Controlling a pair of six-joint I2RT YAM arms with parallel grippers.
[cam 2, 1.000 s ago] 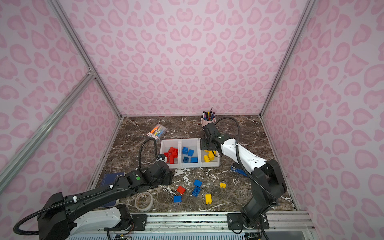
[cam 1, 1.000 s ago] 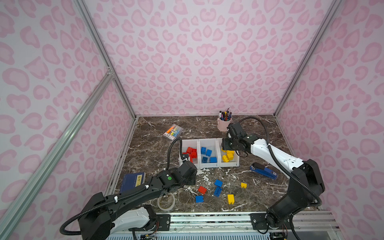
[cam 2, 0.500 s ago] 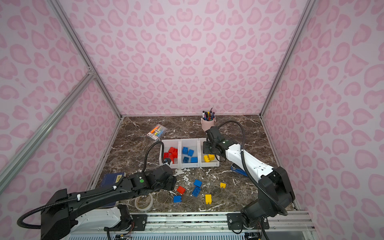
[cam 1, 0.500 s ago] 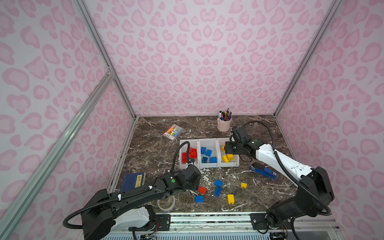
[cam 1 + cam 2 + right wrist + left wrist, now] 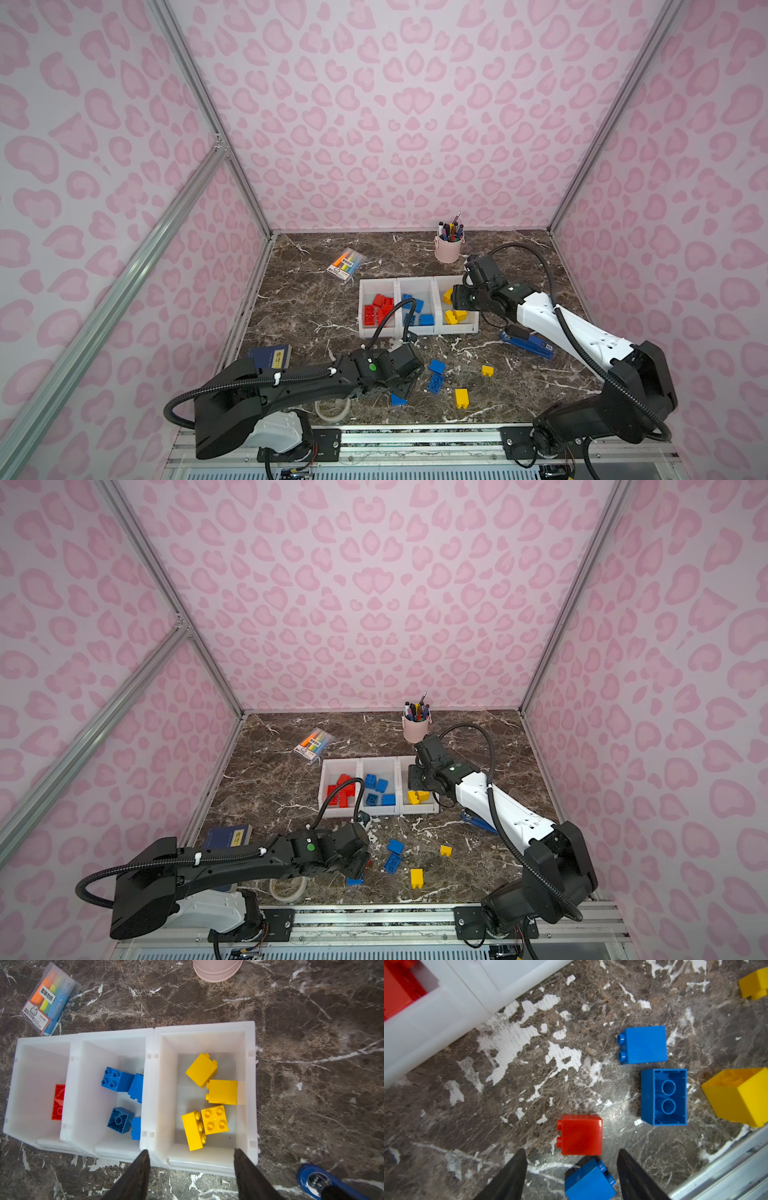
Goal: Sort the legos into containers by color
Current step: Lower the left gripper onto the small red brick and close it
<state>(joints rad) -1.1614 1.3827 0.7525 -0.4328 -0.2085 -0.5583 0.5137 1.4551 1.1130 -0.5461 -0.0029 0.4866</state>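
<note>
Legos (image 5: 580, 1135): smooth hard plastic, shining glossily.
Containers (image 5: 204, 1026): white plastic, looking smooth and semi-matt.
Tabletop (image 5: 446, 1126): marble-patterned brown surface, showing rough white patches.
Highlighter pack (image 5: 48, 999): clear plastic sleeve, glinting.
Rail (image 5: 726, 1172): metal, gleaming dully.

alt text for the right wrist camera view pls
Three joined white plastic bins on a dark marble tabletop hold studded plastic legos: four yellow bricks, four blue bricks, one visible red brick. The right gripper, jaws open, frames the yellow bin's front lip.
</note>
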